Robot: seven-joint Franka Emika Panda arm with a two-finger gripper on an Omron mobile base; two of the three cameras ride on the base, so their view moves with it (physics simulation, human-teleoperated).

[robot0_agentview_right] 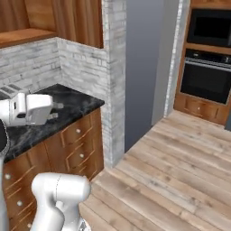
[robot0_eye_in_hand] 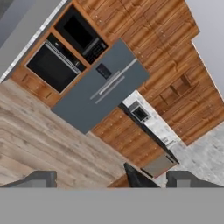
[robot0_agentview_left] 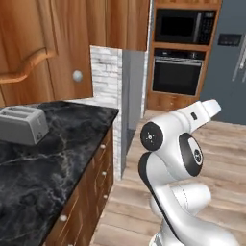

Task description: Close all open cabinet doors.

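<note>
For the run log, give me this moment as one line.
task: close cabinet doors | cabinet door: swung open over counter | gripper: open, holding nothing, facing far fridge | toaster on counter

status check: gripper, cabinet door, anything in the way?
Gripper open, holding nothing, facing the far kitchen wall. Open cabinet door hangs over the counter, untouched. Toaster sits below it.

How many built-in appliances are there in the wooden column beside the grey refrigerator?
2: a microwave at the top and an oven directly below it, both left of the refrigerator. None seems hidden.
</note>
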